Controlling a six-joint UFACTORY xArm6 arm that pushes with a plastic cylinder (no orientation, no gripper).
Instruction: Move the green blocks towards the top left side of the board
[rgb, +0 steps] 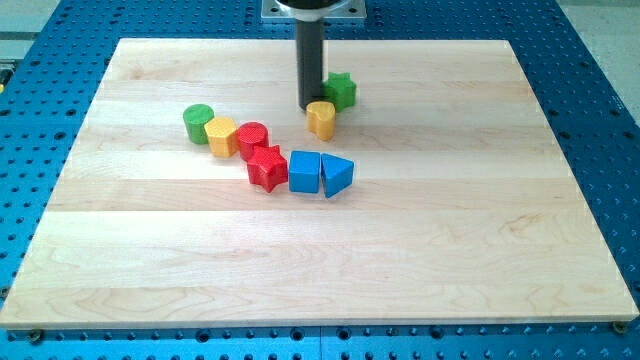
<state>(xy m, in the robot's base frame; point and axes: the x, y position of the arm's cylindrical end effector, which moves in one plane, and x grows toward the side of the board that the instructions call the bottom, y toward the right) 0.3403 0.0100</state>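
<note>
Green star block (342, 90) — just right of my tip (311, 106), touching.

The rod (310, 55) hides the green star (343, 90) on its nine o'clock side; the rod's mount is cut off at twelve o'clock. My tip (310, 106) shows, just touching the yellow block (321, 118).

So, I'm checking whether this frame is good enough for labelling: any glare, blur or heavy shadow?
Camera view: even, soft lighting, no glare on the wooden board; blocks cast only faint short shadows; edges sharp, except the green star and the rod with my tip, slightly motion-blurred; the rod's top is cut off at the view's top.
</note>
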